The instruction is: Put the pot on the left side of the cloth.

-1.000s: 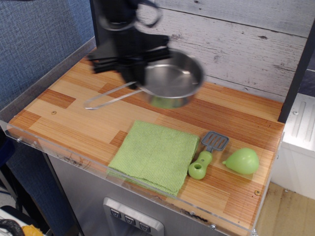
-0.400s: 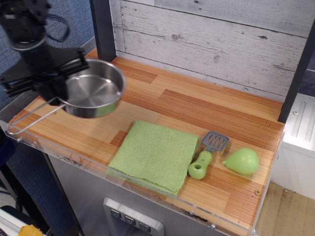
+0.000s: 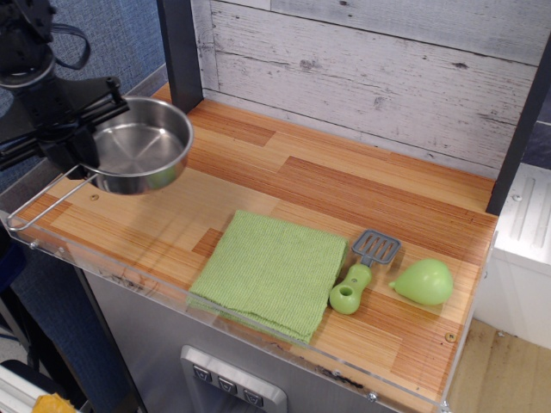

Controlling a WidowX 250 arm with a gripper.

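Observation:
The shiny steel pot (image 3: 140,148) hangs above the left end of the wooden table, its wire loop handle (image 3: 43,205) reaching down-left over the table's corner. My black gripper (image 3: 71,153) is shut on the pot's rim where the handle joins. The light-green ribbed cloth (image 3: 274,269) lies flat near the front edge, well to the right of the pot and apart from it.
A green-handled grey spatula (image 3: 362,268) and a pale green pear-shaped toy (image 3: 424,281) lie right of the cloth. A clear plastic lip (image 3: 129,274) runs along the table's front and right edges. A dark post (image 3: 178,52) and plank wall stand behind.
My gripper carried the pot from above the back middle of the table leftward to the left end, then slightly further left and back. The cloth, spatula and toy stayed put.

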